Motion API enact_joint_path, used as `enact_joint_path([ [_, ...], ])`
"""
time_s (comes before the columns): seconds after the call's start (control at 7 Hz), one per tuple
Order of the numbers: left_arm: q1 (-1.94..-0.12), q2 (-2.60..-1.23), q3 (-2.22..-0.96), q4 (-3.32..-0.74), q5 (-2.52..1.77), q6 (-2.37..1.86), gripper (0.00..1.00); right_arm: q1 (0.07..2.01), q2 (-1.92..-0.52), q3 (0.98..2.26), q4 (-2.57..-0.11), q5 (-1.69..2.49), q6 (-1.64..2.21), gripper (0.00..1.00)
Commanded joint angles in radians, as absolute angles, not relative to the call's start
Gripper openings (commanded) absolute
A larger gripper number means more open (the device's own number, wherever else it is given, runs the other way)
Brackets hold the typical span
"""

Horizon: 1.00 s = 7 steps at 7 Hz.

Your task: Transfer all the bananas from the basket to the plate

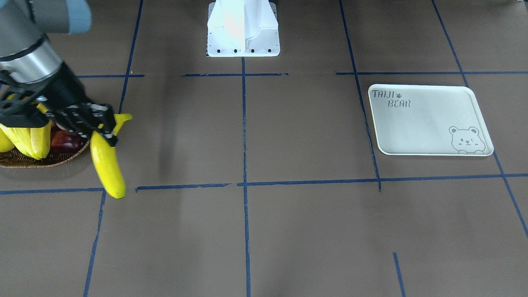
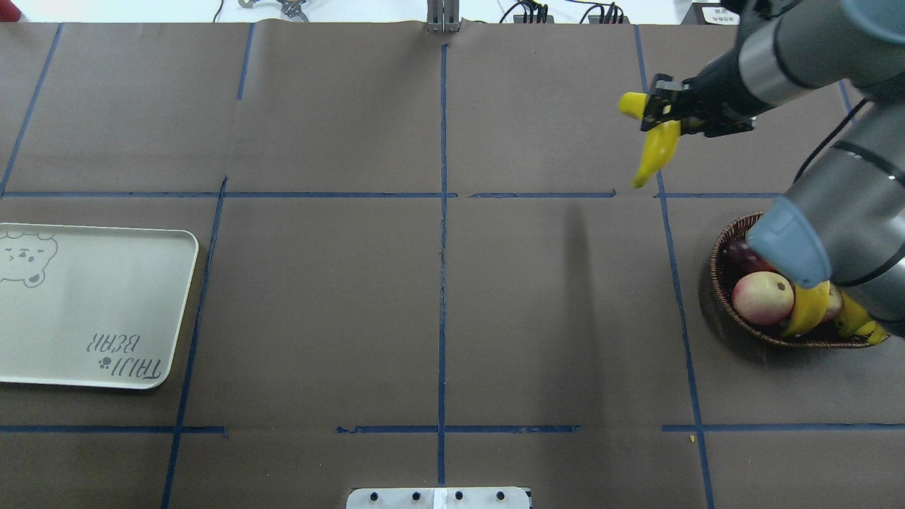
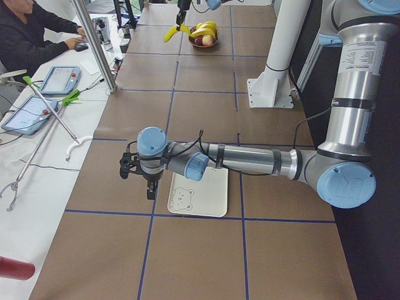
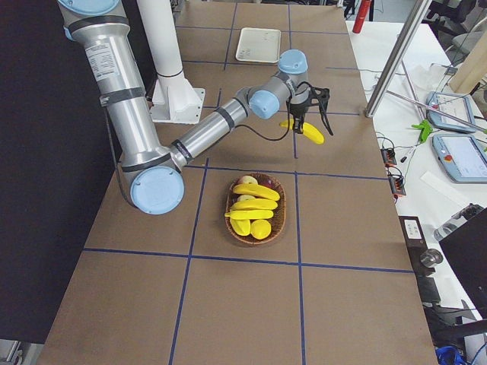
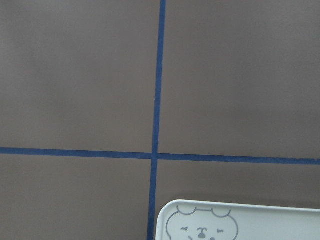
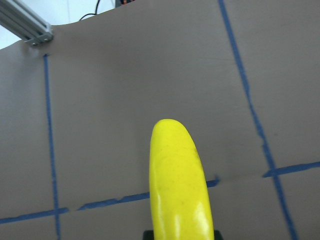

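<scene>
My right gripper [image 1: 102, 126] is shut on one end of a long yellow banana [image 1: 108, 165]. It holds the banana in the air beside the wicker basket [image 1: 24, 161], with the free end hanging down. In the overhead view the held banana [image 2: 654, 152] and right gripper [image 2: 663, 113] are beyond the basket [image 2: 720, 263], over bare table. More bananas [image 4: 255, 203] lie in the basket [image 4: 283, 214]. The white bear-printed plate [image 2: 92, 304] lies at the far left, with nothing on it. My left gripper [image 3: 139, 180] hovers by the plate's [image 3: 206, 199] corner; I cannot tell whether it is open.
The basket also holds a pink-yellow round fruit [image 2: 762, 297] and a dark red fruit [image 1: 66, 141]. The white robot base [image 1: 243, 41] stands at the table's edge. Blue tape lines grid the brown table. An operator [image 3: 31, 37] and tablets are off to the side.
</scene>
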<state>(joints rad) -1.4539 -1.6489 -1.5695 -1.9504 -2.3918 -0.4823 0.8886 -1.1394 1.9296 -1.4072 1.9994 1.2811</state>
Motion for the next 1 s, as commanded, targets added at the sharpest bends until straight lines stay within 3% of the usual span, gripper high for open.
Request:
enact_joint_path([
  [0.0,-1.304,-1.699,-1.565,-2.258,-2.391,-0.944,1.00,0.690,-1.069,1.933,-1.254,1.796,1.513,0.00],
  [0.57,-1.139,-1.779,-1.571,-2.765,-2.376,-1.724,1.00,0.423,-1.066,1.928,-0.992,1.425,1.670,0.01],
  [0.86,-1.047,-1.869,-1.598,-2.800,-2.304,-1.981,1.00,0.330,-1.065,1.925,-0.936,1.333,1.669,0.01],
])
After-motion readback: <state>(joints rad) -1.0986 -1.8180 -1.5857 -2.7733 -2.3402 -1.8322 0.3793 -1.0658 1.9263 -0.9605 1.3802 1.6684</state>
